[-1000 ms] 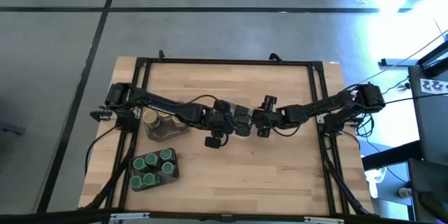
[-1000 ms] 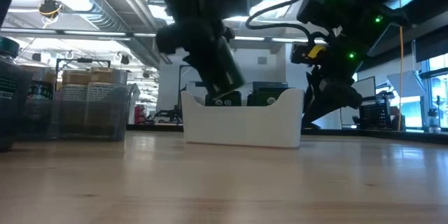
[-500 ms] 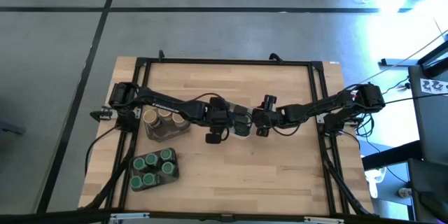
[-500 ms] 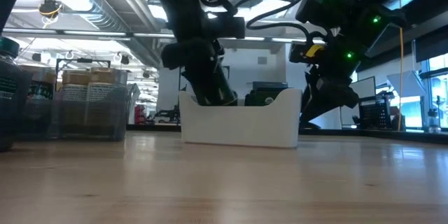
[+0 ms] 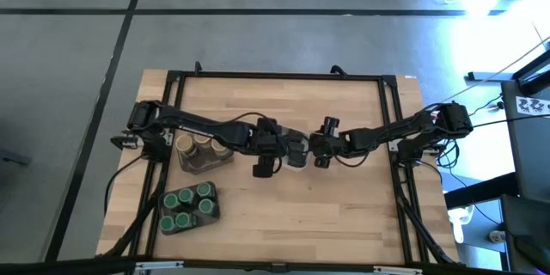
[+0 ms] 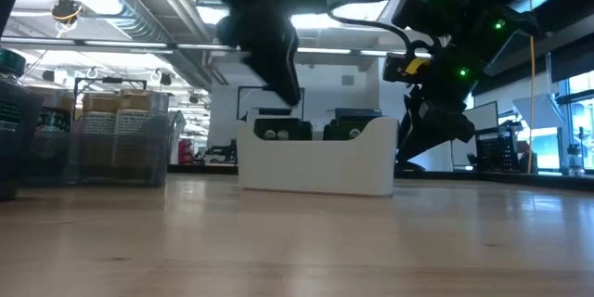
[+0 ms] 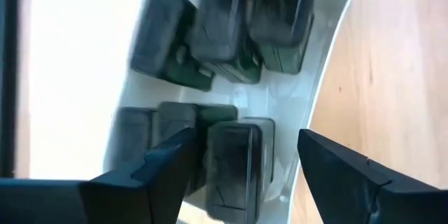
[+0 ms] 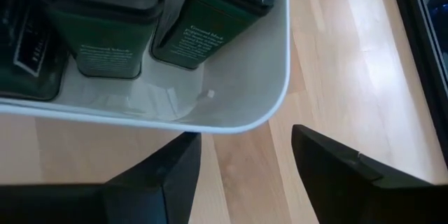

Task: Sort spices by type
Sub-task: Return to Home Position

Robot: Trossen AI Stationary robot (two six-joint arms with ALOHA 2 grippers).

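Well, the left gripper [image 7: 248, 145] hangs over the white tray [image 6: 316, 165], fingers spread and empty; the dark tins [image 7: 234, 162] sit inside it. The right gripper [image 8: 245, 140] hovers beside the tray's end, fingers apart too. Green-lidded jars [image 5: 186, 206] and tan-topped jars [image 5: 196, 144] stand grouped well left.

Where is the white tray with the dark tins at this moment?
The white tray stands at mid-table, between the left gripper and the right gripper, with the dark tins inside it. In the high view the tan-topped jars lie to its left.
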